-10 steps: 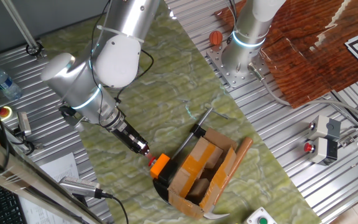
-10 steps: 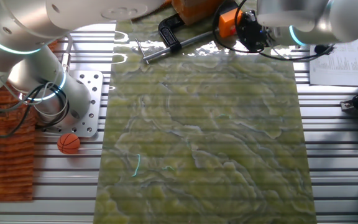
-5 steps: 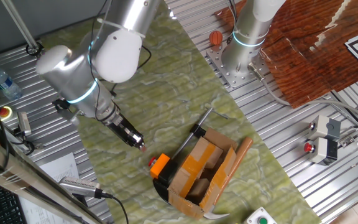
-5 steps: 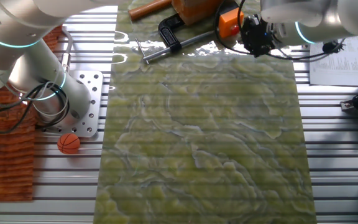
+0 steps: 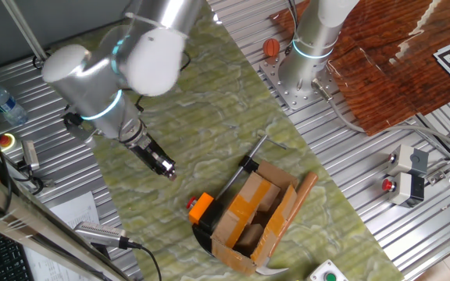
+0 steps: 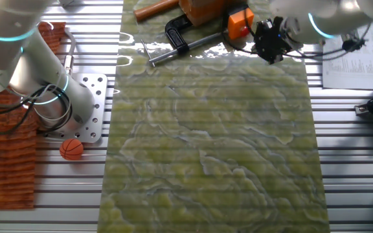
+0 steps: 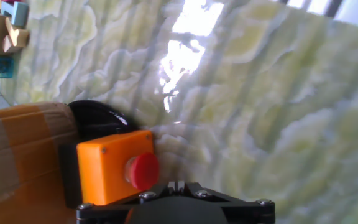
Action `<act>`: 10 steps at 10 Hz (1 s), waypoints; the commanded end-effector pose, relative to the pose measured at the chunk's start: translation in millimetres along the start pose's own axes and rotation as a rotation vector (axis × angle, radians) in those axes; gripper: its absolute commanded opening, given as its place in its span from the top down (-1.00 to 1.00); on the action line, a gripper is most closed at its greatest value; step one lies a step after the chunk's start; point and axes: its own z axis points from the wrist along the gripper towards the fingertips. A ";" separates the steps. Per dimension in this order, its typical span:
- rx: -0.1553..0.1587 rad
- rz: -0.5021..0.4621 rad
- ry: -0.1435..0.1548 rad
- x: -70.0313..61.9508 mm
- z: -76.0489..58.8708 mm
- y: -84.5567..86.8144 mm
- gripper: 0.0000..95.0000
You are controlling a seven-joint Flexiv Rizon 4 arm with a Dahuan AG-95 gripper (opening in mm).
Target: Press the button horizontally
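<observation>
The small red button (image 5: 191, 204) sits on the side of an orange cube housing (image 5: 202, 208) with a black base, against a cardboard box. My gripper (image 5: 169, 172) hangs up and left of it, a short gap away, pointing at the button. In the other fixed view the housing (image 6: 239, 21) is at the mat's top edge with the gripper (image 6: 261, 43) just right of it. The hand view shows the button (image 7: 143, 170) and housing (image 7: 107, 168) close ahead, left of my fingertips (image 7: 179, 185), which touch each other.
A cardboard box (image 5: 252, 215), a black clamp (image 5: 248, 161) and a wooden handle (image 5: 303, 189) lie behind the housing. A second arm's base (image 5: 299, 78), a small basketball (image 5: 270, 48), a grey-boxed red button (image 5: 401, 183) and a water bottle (image 5: 2, 101) stand off the green mat (image 6: 212, 142).
My gripper has drawn back up and left from the button, from touching it to a short gap away. The housing has not moved.
</observation>
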 end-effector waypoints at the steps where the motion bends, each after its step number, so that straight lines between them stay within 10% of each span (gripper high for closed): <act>1: 0.137 0.066 -0.027 19.0 -31.2 -31.5 1.00; 2: 0.154 0.093 -0.081 32.6 -46.9 -44.4 1.00; 5: 0.316 0.158 -0.042 73.0 -84.4 -69.1 1.00; 10: 0.357 0.234 -0.090 93.5 -90.8 -75.7 1.00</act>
